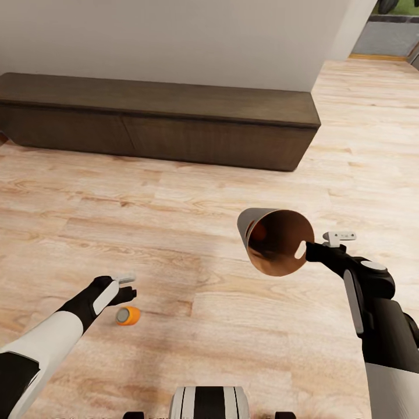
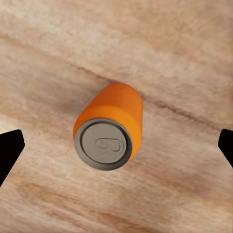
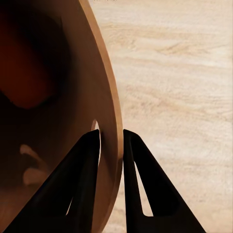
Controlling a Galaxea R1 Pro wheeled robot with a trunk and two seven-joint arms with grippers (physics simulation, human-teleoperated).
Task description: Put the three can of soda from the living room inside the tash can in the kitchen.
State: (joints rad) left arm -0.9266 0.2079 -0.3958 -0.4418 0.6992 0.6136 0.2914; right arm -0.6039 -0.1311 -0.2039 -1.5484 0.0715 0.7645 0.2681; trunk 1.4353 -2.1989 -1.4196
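Head view: at our left, the left end effector [image 1: 124,287] hangs wide open just above the orange soda can [image 1: 127,315], which stands upright on the wood floor [image 1: 192,203]. At our right, the right end effector [image 1: 310,250] pinches the tilted trash can [image 1: 276,241] by its rim, off the floor.

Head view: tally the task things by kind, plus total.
Soda cans: 2, the orange can standing on the floor below the open left end effector and a red-orange one inside the bin
Trash bins: 1, the bin held tilted by the right end effector pinching its rim
Total: 3
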